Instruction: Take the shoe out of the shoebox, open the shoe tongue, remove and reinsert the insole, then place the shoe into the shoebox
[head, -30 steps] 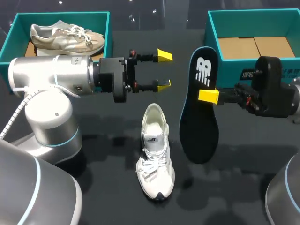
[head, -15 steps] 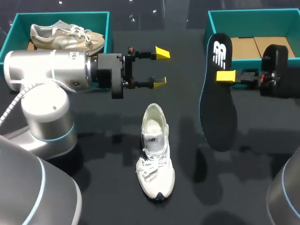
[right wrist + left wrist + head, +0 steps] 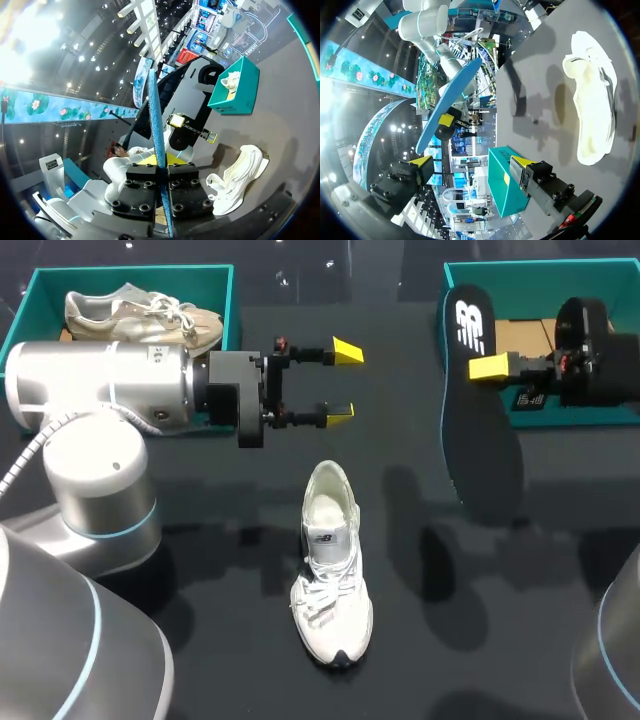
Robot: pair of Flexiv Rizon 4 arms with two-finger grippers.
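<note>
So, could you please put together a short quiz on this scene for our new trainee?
1. True or false: the black insole lies inside the white shoe.
2. What does the left shoebox hold? A: nothing. B: a beige shoe. C: the black insole.
3. Fill in: the left jaws are ____ and hold nothing.
Key: 1 false, the right jaws are shut on it, above the table. 2 B. 3 open.
</note>
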